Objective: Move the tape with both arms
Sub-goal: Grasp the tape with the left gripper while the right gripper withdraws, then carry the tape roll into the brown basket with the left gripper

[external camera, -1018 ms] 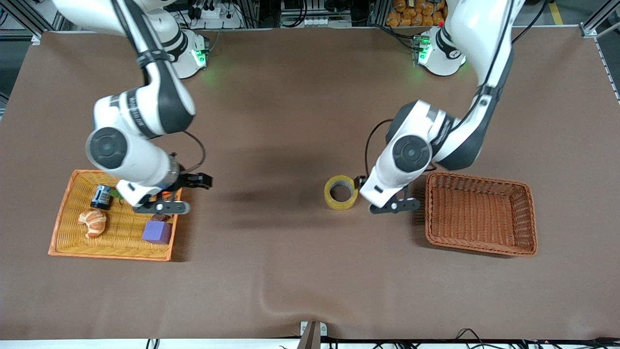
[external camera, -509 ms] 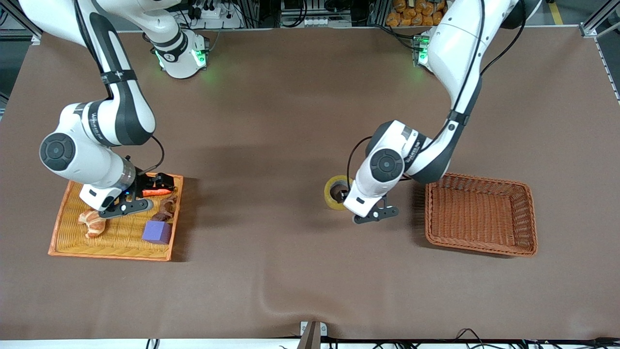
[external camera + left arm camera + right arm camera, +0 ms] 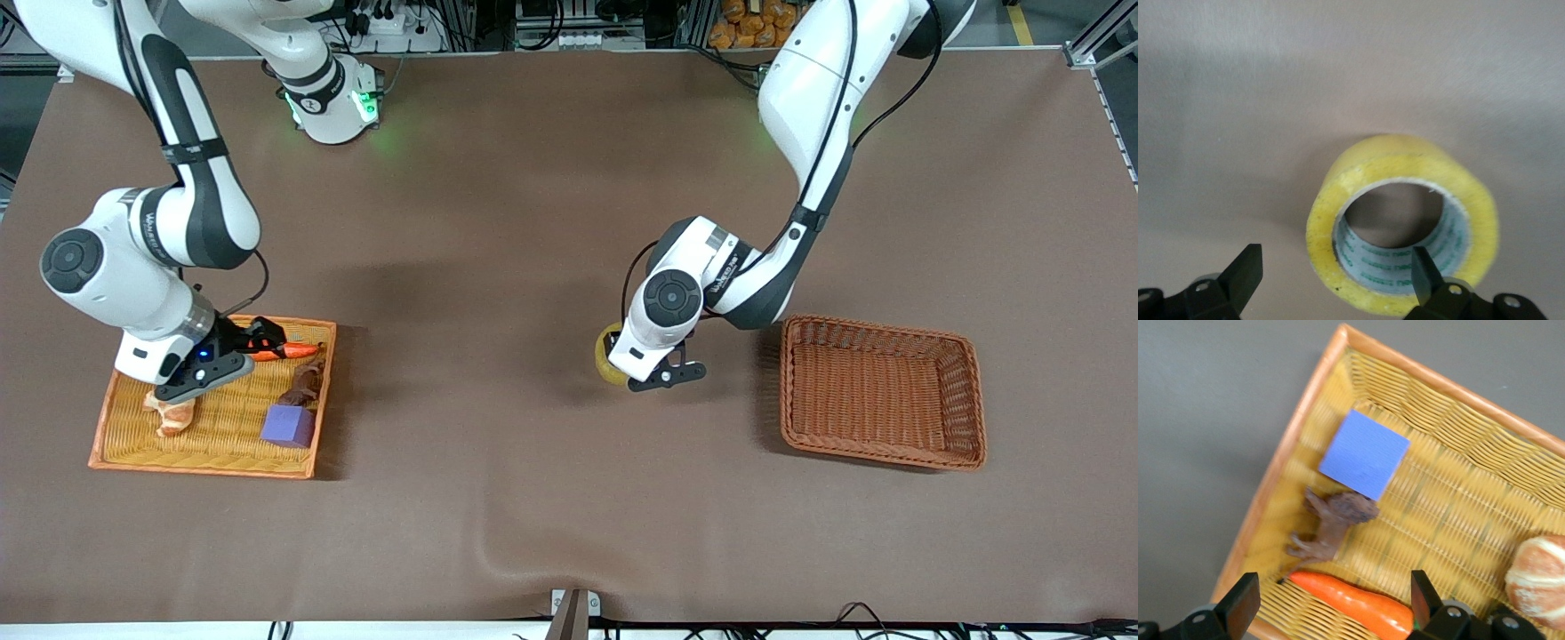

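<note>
One tape (image 3: 1401, 227) under left gripper (image 3: 1331, 280).

A brown cloth (image 3: 533, 498) covers the whole bench, with a small wrinkle near 6 o'clock. Along 12 o'clock stand aluminium frame bars (image 3: 480, 22), cables and a power strip (image 3: 387, 20). Soft shadows lie on the middle.

Even overhead light throws soft arm shadows on the table (image 3: 498, 498); left wrist view slightly blurred.
</note>
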### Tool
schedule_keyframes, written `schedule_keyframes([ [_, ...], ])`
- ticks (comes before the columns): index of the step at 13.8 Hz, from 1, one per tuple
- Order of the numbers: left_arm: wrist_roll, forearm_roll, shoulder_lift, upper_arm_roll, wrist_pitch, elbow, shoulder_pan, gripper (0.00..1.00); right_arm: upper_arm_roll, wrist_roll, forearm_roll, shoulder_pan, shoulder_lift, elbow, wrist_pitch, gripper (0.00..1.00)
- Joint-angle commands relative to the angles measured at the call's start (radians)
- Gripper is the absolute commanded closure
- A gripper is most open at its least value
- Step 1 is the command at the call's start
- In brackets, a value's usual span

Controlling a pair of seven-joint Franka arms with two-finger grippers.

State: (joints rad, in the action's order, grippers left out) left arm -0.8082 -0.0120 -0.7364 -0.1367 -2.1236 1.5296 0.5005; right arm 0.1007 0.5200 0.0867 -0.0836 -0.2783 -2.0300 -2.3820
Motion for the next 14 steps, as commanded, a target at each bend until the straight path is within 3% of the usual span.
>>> schedule_keyframes([
  [1, -0.022, -0.025, -0.017, 0.012, 0.008, 0.004, 0.013, 0.18, -0.019, 0.031, -0.001, 0.022, 0.039, -0.036, -0.017, 0.0],
  [4, -0.034, -0.025, -0.021, 0.012, 0.008, 0.004, 0.012, 0.99, -0.018, 0.089, -0.013, 0.031, 0.037, -0.036, -0.049, 0.0],
  [6, -0.035, -0.025, -0.014, 0.014, 0.019, 0.003, 0.006, 1.0, -0.018, 0.129, -0.013, 0.057, 0.033, -0.027, -0.065, 0.0],
  [10, -0.113, -0.051, 0.023, 0.064, 0.184, -0.08, 0.016, 1.0, -0.019, 0.117, -0.004, 0.061, 0.033, 0.014, -0.049, 0.0],
  [14, -0.028, -0.125, 0.168, 0.088, 0.25, -0.086, -0.1, 1.0, -0.019, 0.101, -0.004, 0.061, 0.031, 0.053, -0.031, 0.0],
])
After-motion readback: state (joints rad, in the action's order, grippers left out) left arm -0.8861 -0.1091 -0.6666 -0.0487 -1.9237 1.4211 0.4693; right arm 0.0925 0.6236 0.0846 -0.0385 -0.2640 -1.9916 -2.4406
